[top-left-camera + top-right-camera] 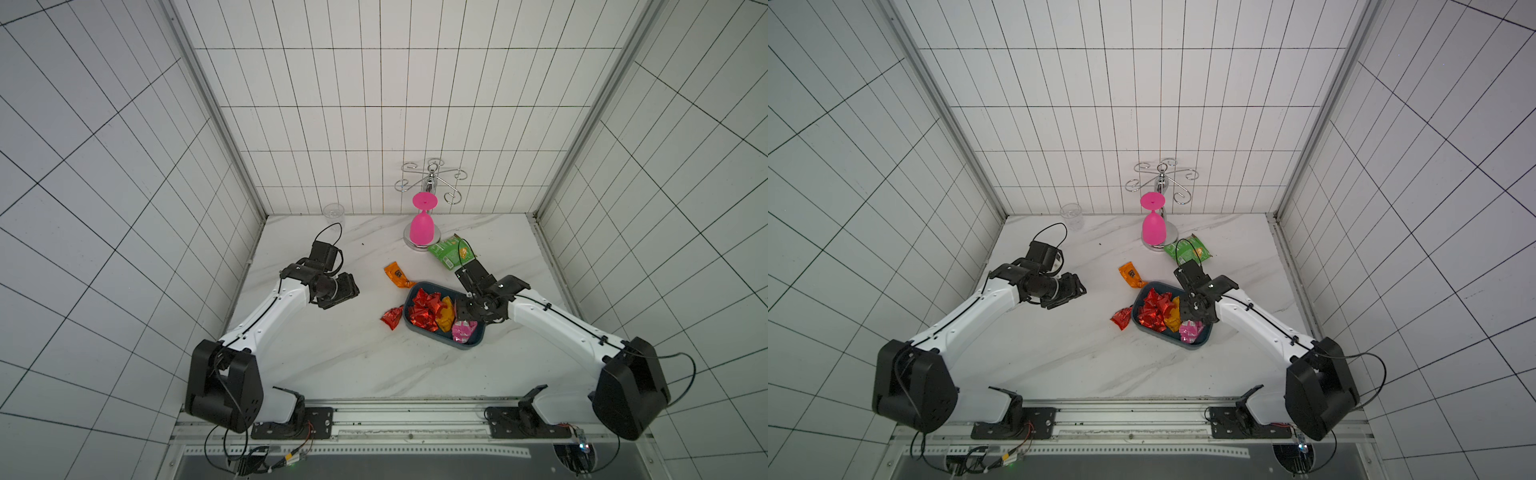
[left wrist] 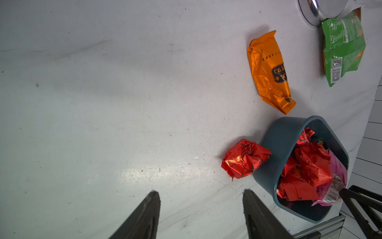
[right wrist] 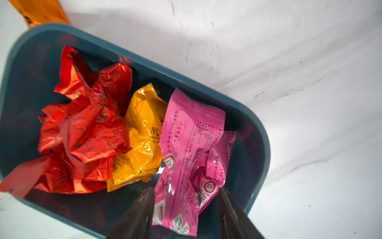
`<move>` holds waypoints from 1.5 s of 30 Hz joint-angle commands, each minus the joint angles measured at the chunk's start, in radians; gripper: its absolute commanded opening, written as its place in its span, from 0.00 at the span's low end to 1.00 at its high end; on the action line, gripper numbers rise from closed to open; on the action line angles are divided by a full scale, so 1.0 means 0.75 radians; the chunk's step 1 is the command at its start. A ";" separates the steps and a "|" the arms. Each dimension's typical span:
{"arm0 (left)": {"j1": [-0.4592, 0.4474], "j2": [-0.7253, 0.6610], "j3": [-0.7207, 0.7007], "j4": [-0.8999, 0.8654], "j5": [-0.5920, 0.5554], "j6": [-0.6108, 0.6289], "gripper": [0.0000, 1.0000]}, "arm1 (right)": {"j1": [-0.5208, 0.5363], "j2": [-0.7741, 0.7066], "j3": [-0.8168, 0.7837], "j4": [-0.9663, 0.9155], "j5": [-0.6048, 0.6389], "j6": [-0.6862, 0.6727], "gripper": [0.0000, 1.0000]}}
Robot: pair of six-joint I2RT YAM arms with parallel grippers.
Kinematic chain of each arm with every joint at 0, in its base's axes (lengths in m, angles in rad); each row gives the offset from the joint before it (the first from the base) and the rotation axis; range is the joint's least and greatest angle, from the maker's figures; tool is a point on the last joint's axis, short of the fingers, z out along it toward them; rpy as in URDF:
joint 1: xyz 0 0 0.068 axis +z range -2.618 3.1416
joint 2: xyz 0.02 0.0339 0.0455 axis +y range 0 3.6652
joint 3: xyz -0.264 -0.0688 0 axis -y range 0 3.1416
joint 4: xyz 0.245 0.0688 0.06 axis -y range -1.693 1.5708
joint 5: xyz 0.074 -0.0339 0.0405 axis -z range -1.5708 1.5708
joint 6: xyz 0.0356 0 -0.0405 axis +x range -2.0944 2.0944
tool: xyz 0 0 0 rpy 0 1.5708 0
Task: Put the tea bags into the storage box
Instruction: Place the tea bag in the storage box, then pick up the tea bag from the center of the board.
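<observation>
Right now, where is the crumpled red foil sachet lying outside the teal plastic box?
In both top views the crumpled red foil sachet lies on the marble tabletop, against the teal plastic box on the wall facing the left arm.

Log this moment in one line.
left gripper: open, empty | right gripper: open, straddling pink sachet in storage box | outside: orange sachet, red sachet, green sachet
</observation>
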 commanded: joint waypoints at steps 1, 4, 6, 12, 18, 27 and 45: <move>-0.002 -0.019 0.006 0.031 -0.005 -0.015 0.67 | -0.010 -0.005 0.142 -0.036 0.000 -0.085 0.54; -0.002 -0.030 0.006 0.023 -0.008 -0.010 0.67 | -0.008 0.064 0.227 -0.005 -0.054 -0.149 0.54; -0.002 -0.037 -0.001 0.015 -0.008 0.009 0.67 | -0.004 0.132 0.297 0.000 -0.082 -0.180 0.54; 0.000 -0.010 0.006 -0.052 0.005 0.049 0.67 | 0.038 0.371 0.517 0.053 -0.170 -0.269 0.56; 0.000 -0.044 -0.061 -0.059 0.021 0.054 0.67 | 0.049 0.644 0.734 0.137 -0.245 -0.346 0.61; 0.018 -0.070 -0.107 -0.176 -0.015 0.143 0.67 | 0.069 1.123 1.199 0.099 -0.319 -0.398 0.63; 0.041 -0.037 -0.135 -0.155 -0.001 0.125 0.68 | 0.069 1.334 1.398 -0.063 -0.376 -0.419 0.30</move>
